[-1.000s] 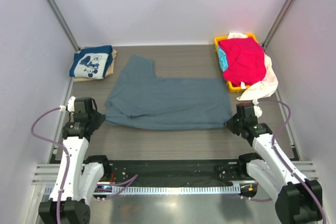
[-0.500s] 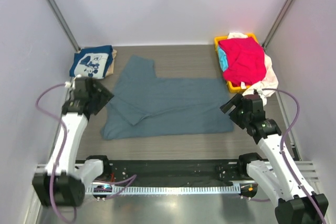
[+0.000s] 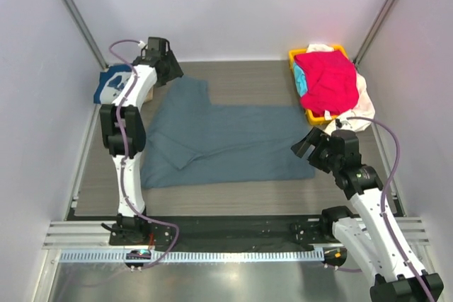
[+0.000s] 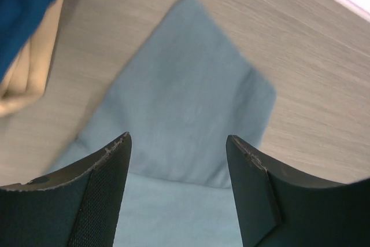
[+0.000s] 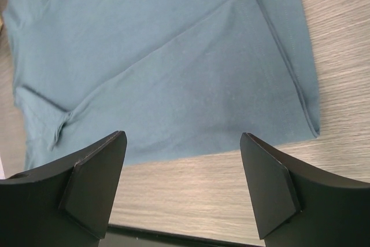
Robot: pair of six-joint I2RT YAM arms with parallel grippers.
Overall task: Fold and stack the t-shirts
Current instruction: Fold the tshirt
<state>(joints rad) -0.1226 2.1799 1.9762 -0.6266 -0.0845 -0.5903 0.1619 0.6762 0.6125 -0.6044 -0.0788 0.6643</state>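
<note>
The large slate blue-grey t-shirt [image 3: 226, 139] lies flat mid-table with its near part folded over and one sleeve [image 4: 185, 96] pointing to the far left. My left gripper [image 3: 170, 68] hovers open over that sleeve, and nothing sits between its fingers [image 4: 178, 137]. My right gripper [image 3: 303, 145] stands open and empty by the shirt's right near corner [image 5: 183, 134], above the shirt [image 5: 173, 62] and bare table. A folded navy t-shirt with white print [image 3: 113, 84] rests on a tan one [image 4: 26, 82] at the far left.
A yellow basket [image 3: 296, 54] at the far right holds a red t-shirt [image 3: 327, 79], a turquoise one [image 3: 300, 84] and a cream one [image 3: 361, 107] that spills over its side. White walls close in the table on both sides.
Both grippers opened and let go of the slate shirt's near edge, which now lies folded over. The left arm swung to the far sleeve; the right arm lifted slightly.
</note>
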